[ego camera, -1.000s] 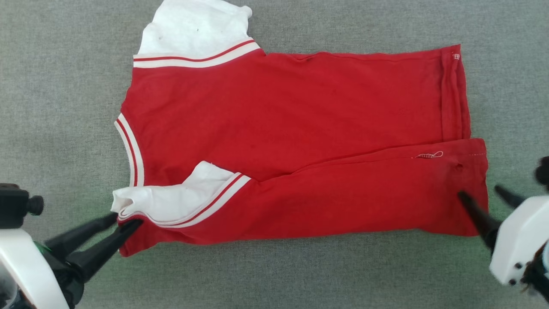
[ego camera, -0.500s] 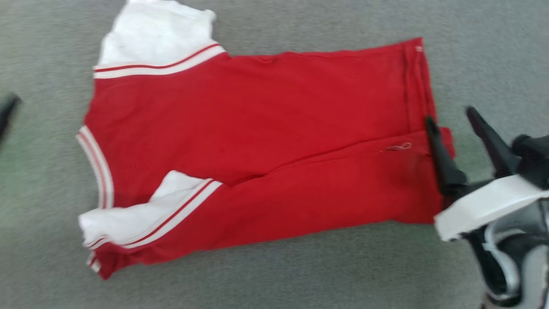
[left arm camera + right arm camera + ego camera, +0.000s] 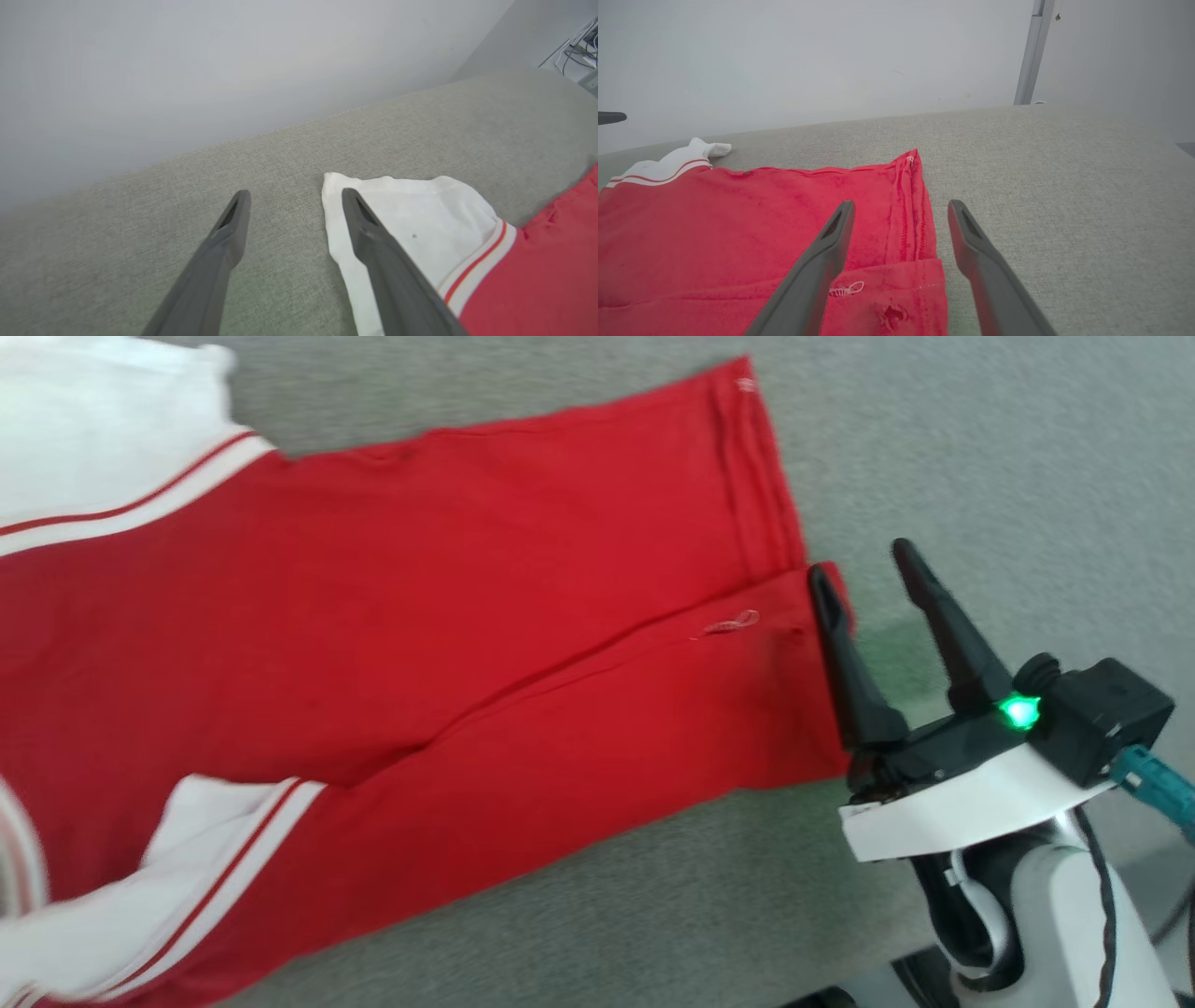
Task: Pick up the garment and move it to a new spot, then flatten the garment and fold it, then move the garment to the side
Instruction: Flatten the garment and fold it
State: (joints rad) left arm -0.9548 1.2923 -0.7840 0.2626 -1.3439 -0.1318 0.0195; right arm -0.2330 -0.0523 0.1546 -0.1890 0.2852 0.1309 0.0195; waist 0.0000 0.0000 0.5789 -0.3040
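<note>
The red garment (image 3: 420, 616) lies flat on the grey surface, its near long side folded over the body, white sleeves at the left. My right gripper (image 3: 864, 569) hovers open at the hem's right edge, one finger over the folded flap's corner, nothing held. In the right wrist view the right gripper (image 3: 901, 205) straddles the garment (image 3: 738, 242) hem edge. The left wrist view has my left gripper (image 3: 294, 196) open above the far white sleeve (image 3: 420, 224) of the garment, one finger over the sleeve's edge, the other over bare cushion.
The grey fabric surface (image 3: 934, 429) stretches out to the right of the hem and behind the shirt. A pale wall (image 3: 808, 56) rises behind it. Cables and a socket strip (image 3: 581, 51) sit at the far corner.
The head camera has swung right, sliding the garment leftward in view. My left gripper has left the near sleeve and now hangs over the far sleeve. My right gripper has risen to the hem edge.
</note>
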